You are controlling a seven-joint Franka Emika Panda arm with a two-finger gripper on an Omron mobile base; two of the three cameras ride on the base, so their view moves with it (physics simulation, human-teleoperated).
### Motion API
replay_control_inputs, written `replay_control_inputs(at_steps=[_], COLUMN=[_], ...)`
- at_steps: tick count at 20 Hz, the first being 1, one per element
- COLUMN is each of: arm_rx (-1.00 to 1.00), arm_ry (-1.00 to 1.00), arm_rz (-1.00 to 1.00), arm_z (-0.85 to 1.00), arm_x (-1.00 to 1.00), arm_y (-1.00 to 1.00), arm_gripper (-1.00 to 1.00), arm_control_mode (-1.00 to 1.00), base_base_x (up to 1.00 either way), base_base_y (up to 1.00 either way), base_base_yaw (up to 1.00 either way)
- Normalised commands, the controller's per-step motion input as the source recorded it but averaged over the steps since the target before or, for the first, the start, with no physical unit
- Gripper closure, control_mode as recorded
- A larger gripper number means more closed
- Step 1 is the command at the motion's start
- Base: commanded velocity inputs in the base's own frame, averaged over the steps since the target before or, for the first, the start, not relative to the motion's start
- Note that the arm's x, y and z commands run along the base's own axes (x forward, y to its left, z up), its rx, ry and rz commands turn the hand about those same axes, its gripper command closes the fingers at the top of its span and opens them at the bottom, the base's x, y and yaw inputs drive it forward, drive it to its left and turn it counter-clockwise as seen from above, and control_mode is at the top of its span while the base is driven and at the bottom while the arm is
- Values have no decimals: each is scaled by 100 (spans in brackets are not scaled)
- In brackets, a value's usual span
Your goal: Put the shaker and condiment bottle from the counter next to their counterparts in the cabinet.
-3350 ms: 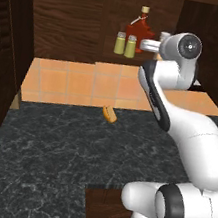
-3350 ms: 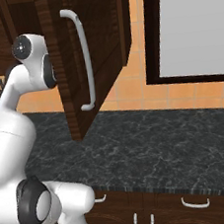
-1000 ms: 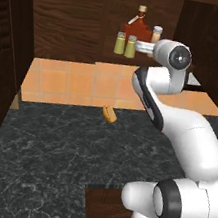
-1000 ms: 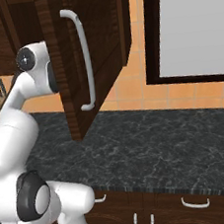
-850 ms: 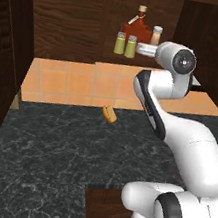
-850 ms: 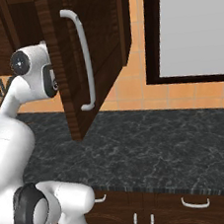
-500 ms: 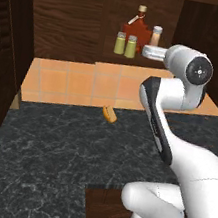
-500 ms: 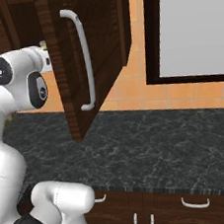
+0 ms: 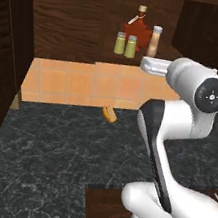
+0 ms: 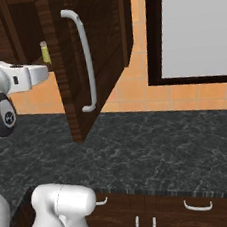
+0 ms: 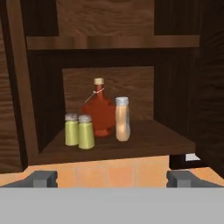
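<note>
On the cabinet (image 11: 109,41) shelf two yellow-green shakers with grey caps (image 11: 71,129) (image 11: 86,132) stand side by side. Behind them is the red maple-leaf bottle (image 11: 99,111), and the peach-tan condiment bottle (image 11: 122,119) stands upright just right of it. The same group shows in the left base view: shakers (image 9: 125,44), red bottle (image 9: 137,31), condiment bottle (image 9: 154,41). My gripper (image 11: 112,178) is open and empty, its fingertips (image 11: 42,178) far apart, back from the shelf and facing it. In the left base view the gripper (image 9: 147,63) hangs over the black counter (image 9: 46,161), right of and below the bottles.
A small orange-tan item (image 9: 109,114) lies on the counter by the tiled wall (image 9: 80,83). The open cabinet door (image 10: 98,52) with its pale handle (image 10: 84,58) juts out to the right of my hand. Dark cabinet sides flank the shelf.
My arm has pulled back from the shelf toward the base and now fills less of the right base view. The gripper stays open. The bottles have shifted a little to the left, and the shakers have not moved.
</note>
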Motion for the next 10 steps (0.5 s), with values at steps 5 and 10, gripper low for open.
replay_control_inputs(at_steps=[5, 10], arm_rx=[4, 0], arm_ry=[1, 0], arm_rz=[0, 0], arm_z=[4, -1], arm_x=[-100, -100], arm_y=[21, 39], arm_gripper=[-100, -100], arm_control_mode=[-100, -100], base_base_x=[0, 0], base_base_y=[0, 0], base_base_yaw=[0, 0])
